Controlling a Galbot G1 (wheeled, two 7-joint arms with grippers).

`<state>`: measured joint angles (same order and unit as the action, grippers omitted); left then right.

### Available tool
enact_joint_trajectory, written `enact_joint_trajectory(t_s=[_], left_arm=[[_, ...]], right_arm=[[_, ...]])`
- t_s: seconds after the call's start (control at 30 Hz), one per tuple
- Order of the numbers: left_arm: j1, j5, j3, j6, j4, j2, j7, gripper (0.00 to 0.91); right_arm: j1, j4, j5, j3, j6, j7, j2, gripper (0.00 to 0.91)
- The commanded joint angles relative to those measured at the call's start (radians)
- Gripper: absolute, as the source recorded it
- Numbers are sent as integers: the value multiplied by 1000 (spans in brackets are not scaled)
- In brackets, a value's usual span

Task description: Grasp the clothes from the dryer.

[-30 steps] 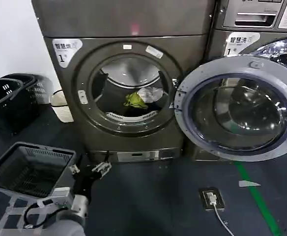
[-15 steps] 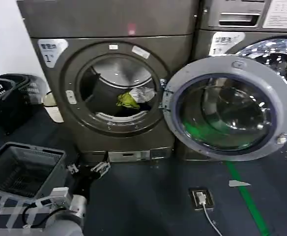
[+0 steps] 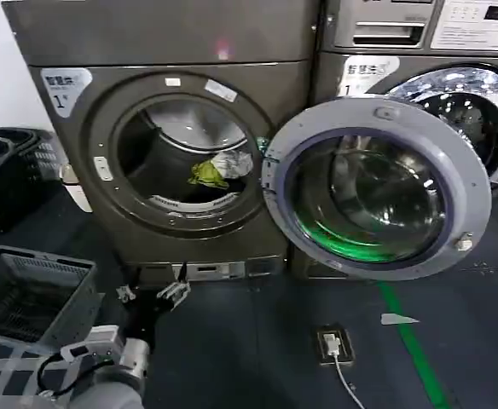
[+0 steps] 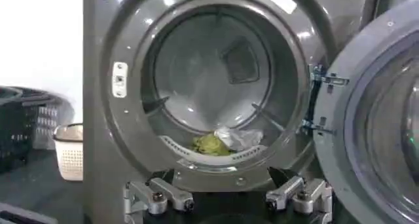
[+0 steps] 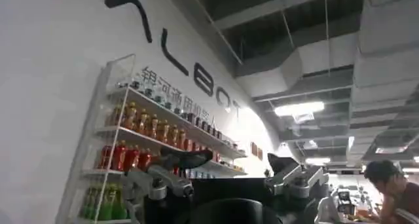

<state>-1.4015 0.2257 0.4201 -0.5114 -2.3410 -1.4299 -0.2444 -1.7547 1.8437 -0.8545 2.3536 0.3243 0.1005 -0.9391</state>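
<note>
Left gripper: we saw it low before the dryer, fingers spread wide, holding nothing.
Right gripper: we saw its jaws apart too, aimed up at a shelf of bottles.
Clothes: we found them inside the drum, at its bottom.
Door: we saw it swung fully open, to the right.
Basket: we noted it beside the left arm.

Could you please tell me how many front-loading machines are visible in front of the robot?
2: the dark bronze-grey dryer with its round door swung open stands to the left, and a chrome-rimmed machine stands beside it on the right, partly behind that door.
</note>
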Motion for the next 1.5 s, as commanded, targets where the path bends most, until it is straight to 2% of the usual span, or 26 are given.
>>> enact_joint_trajectory(t_s=[0.03,0.17,0.27,0.53,1.5], left_arm=[[-1,-1,1,0,-2,0,1,907],[-1,-2,0,1,-2,-1,3,907],[1,-1,3,1,-1,-1,4,907],[11,-2,3,2,3,-4,8,907],[20,16,61,2,0,7,15,907]], right_arm=[[-3,4,-7,-3,-24,4,0,907],[-5,7,-8,-4,-29,26,0,907],[-3,7,-4,-13,-59,41,-5,907],[-8,5,-5,-14,-87,56,-8,907],[-3,17,-6,-30,-101,68,-2,907]])
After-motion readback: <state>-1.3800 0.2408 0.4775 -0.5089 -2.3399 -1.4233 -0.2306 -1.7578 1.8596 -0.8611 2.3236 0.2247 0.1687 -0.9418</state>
